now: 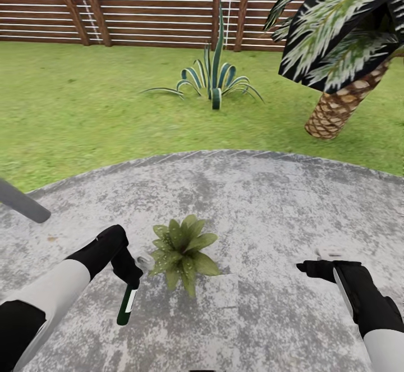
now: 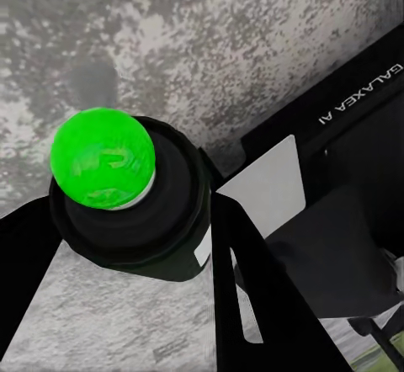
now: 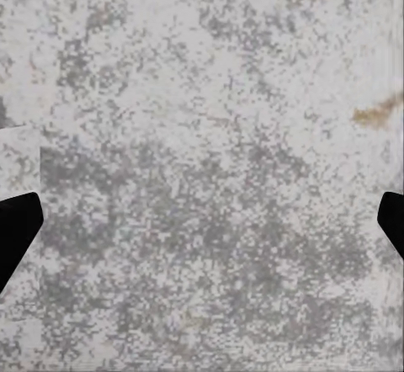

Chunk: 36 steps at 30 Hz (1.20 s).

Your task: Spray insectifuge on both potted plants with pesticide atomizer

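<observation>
While the left gripper (image 1: 130,282) was clamped on the atomizer (image 1: 127,303) just beside one plant (image 1: 182,251) on the patio (image 1: 269,203), pickup looked done; spraying remained. The right gripper (image 1: 314,267) hung spread and empty.

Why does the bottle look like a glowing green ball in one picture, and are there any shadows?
In the left wrist view the camera looks at the pesticide atomizer end-on, so its bright green end fills in like a ball, evenly lit, without glare. In the head view the potted plant casts only a faint shadow on the patio. In the right wrist view the paving looks grainy and flat.
</observation>
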Motion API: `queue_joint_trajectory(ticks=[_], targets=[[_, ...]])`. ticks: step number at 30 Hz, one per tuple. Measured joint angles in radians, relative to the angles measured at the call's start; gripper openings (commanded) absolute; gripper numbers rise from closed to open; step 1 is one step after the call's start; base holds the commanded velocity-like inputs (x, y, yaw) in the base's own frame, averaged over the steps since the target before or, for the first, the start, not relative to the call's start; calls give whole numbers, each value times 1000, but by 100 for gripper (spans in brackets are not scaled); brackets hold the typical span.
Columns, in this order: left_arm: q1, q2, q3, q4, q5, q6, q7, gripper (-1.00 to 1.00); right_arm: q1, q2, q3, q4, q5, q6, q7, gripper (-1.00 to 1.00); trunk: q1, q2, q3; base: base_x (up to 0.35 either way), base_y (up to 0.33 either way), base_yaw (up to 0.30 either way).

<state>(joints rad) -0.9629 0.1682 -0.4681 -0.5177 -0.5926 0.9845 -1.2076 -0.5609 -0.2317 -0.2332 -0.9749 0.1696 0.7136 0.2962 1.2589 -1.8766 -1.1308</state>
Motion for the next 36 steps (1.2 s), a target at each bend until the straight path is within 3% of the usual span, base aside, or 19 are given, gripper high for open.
queue_joint_trajectory(ticks=[14,36], targets=[[0,0,-3,0,0,0,0,-100,0,0,0,1,-2,-1,0,100,0,0,-11,0,-48,200],[0,0,-5,0,0,0,0,-100,0,0,0,1,-1,-1,0,100,0,0,-19,0,-277,97]])
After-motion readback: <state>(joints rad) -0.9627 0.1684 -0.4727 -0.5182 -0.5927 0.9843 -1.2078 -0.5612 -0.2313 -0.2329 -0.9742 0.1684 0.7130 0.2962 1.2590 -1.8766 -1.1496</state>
